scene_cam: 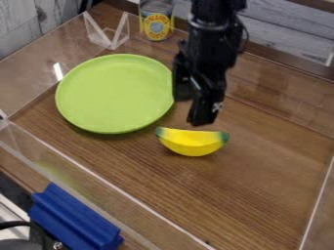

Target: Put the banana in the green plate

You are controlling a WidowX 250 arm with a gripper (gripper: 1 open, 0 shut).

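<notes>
A short yellow banana (193,143) with dark greenish tips lies on the wooden table, just right of the green plate (115,92). The plate is large, round and lime green, with nothing on it. My black gripper (193,104) hangs fingers down just above and slightly behind the banana, open, with nothing between its fingers. One fingertip (205,114) sits close over the banana's back edge; the frame does not settle whether it touches.
A yellow-labelled can (156,23) stands at the back behind the arm. Clear plastic walls (104,31) ring the table. A blue object (76,225) lies at the front left, outside the wall.
</notes>
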